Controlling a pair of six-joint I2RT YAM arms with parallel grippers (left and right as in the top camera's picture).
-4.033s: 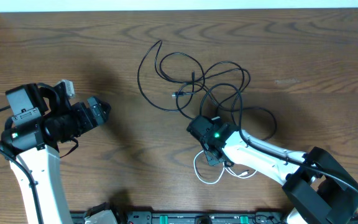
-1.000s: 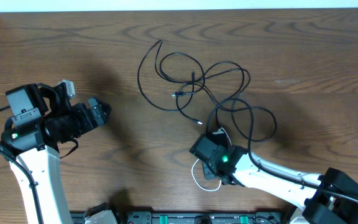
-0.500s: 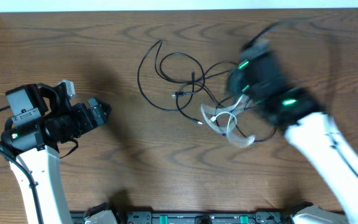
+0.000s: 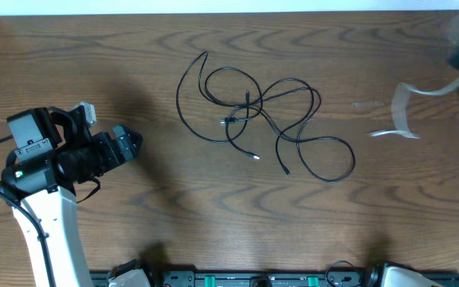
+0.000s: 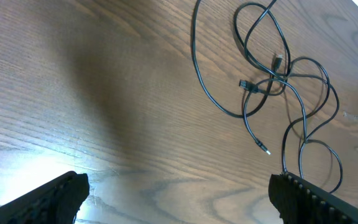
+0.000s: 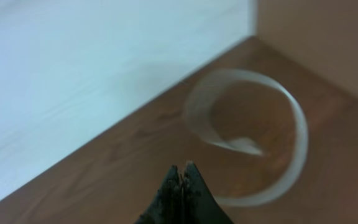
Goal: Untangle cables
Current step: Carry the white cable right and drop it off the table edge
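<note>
White cable (image 4: 398, 108) clear of the pile, right jaws pinched shut on it. Left jaws wide open, empty. Black cables (image 4: 248, 102) on counter (image 4: 94, 48) remain knotted.

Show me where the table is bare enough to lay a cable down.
Bare wood lies between the left fingers and the black cables, and along the near edge below them. The centre is crowded; the white cable hangs blurred at the right.
</note>
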